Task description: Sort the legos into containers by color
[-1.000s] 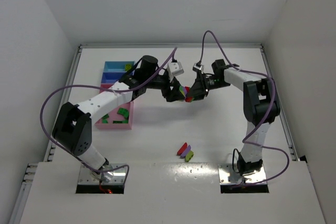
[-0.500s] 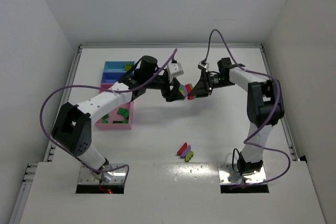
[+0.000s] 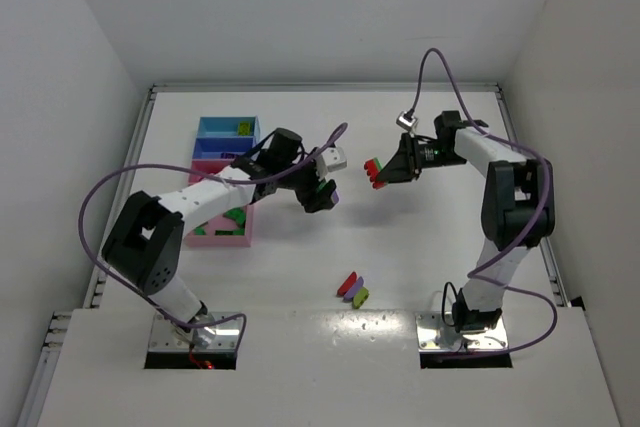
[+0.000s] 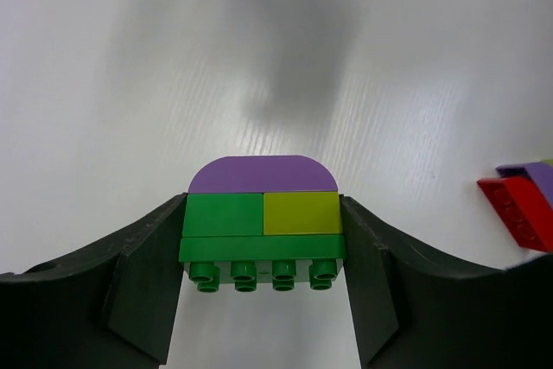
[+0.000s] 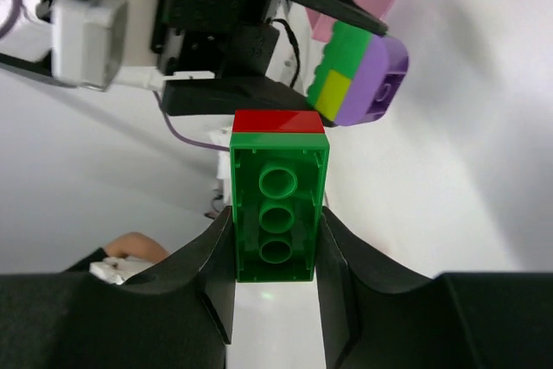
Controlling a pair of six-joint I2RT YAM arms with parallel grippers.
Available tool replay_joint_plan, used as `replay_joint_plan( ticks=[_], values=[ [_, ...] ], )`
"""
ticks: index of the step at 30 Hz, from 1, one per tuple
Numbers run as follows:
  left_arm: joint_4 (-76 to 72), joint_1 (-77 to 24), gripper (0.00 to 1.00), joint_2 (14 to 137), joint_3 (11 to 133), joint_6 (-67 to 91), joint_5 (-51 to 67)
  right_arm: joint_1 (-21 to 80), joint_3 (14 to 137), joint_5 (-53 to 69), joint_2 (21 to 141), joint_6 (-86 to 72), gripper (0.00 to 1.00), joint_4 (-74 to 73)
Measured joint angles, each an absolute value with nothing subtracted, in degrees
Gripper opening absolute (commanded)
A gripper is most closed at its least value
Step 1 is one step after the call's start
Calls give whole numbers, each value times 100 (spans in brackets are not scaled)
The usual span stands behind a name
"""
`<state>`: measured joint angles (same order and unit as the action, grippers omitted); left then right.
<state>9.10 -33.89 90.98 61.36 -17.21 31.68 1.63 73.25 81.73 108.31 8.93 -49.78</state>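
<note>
At upper centre of the top view the two are drawing apart, legos now split: the right gripper (image 5: 276, 222) is clamping the red-green piece (image 5: 278, 157), the left gripper (image 4: 262, 231) squeezing the purple-topped piece (image 4: 262, 177), both outside the containers (image 3: 215, 239) at centre left.

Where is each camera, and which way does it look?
Top: above and behind the arms, looking down on table, trays, both arms.
Left wrist: on the left claw, facing the table past its purple-topped stack; both fingers show.
Right wrist: on the right claw, facing the left arm past its green-and-red stack; fingers show.
Shared: all three show the purple-topped stack.
</note>
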Motion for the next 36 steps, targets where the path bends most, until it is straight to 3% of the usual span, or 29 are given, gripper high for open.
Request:
replay_joint_plan(
  ticks=[8,12,16,20,36],
  values=[
    [1369,-3614,27,9738,6128,-1789,2655,270,7325,7686,10595,1396,0,-5247],
    [1461,-3787,41,9861,6123,-1765,2477,320,7279,7546,10451,1494,0,-5258],
    [1533,-3828,65,10092,6132,-1702,2408,325,7070,7487,10278,1538,0,-5251],
    [1610,-3765,72,10248,6241,-1616,2749,325,6888,7452,10226,1621,0,-5231],
    [1828,-2864,77,10095,6779,-851,6106,333,6611,7979,10090,1979,0,-5286]
  ],
)
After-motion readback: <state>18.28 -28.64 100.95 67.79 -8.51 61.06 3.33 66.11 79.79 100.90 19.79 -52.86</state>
